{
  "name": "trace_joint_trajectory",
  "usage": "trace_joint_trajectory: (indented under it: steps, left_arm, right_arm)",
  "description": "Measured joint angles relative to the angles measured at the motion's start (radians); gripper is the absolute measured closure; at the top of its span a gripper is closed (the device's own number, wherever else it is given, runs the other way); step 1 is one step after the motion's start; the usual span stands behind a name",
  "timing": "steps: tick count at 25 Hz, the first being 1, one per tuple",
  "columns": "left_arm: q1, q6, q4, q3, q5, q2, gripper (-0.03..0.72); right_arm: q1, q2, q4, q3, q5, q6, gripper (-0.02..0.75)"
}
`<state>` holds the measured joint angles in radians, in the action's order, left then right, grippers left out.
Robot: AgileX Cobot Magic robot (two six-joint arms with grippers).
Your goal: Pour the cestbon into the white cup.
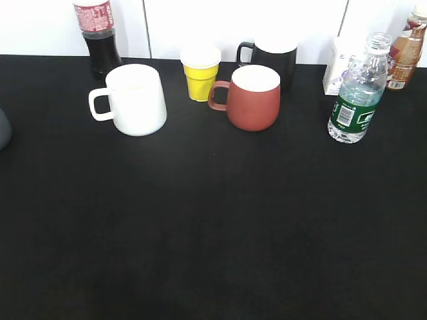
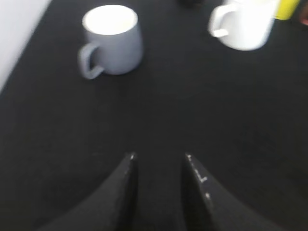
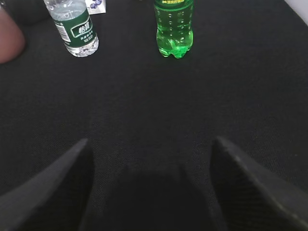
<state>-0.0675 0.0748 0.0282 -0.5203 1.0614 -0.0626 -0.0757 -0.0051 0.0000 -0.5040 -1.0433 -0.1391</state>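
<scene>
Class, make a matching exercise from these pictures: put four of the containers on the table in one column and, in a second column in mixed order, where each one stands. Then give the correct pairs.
Column 1
1. cestbon
2. white cup
3. yellow cup
4. red-brown mug

Column 2
A. back row, between the two nearest mugs
B. far right, label dark green
C. left side, handle pointing left
D. middle, just in front of a black mug

Pairs: 1-B, 2-C, 3-A, 4-D
</scene>
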Motion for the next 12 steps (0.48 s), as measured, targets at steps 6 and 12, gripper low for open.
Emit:
trace_joint_trajectory:
  steps: [6,12]
  left_arm:
    - [0.124,-0.001,-0.001,0.000,-0.001,0.069,0.449]
    - [0.132,-0.002,-0.001,0.000,-0.001,0.069,0.450]
  right_arm:
    - [0.000,-0.003,0.000,0.001,0.001,0.000,0.164]
    - [0.000,-0.003,0.000,0.001,0.001,0.000,0.164]
